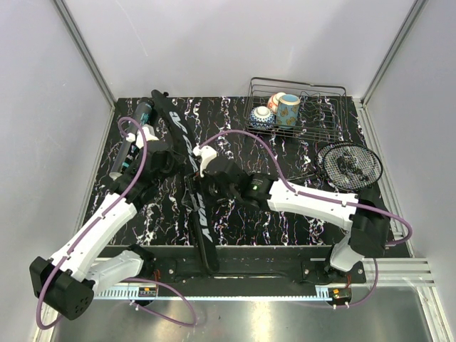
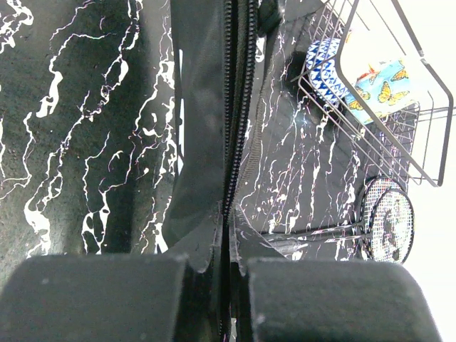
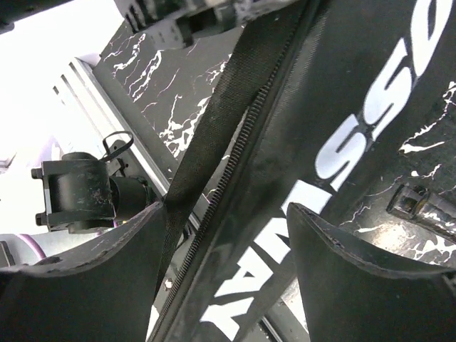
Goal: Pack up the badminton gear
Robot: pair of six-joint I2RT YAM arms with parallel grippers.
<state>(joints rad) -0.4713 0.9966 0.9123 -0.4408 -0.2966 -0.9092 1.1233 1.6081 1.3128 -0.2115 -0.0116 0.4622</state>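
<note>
From above, the light is bright and even, with soft shadows under my arms on the dark table and a strip of glare on the metal at 6 o'clock. In my left wrist view, my left fingers blur at 6 o'clock, the wall at 4 o'clock is blown white, and the wire basket bows at 2 o'clock. In my right wrist view, white washes out 9 o'clock; my right fingers are soft and the bag lettering is crisp.
</note>
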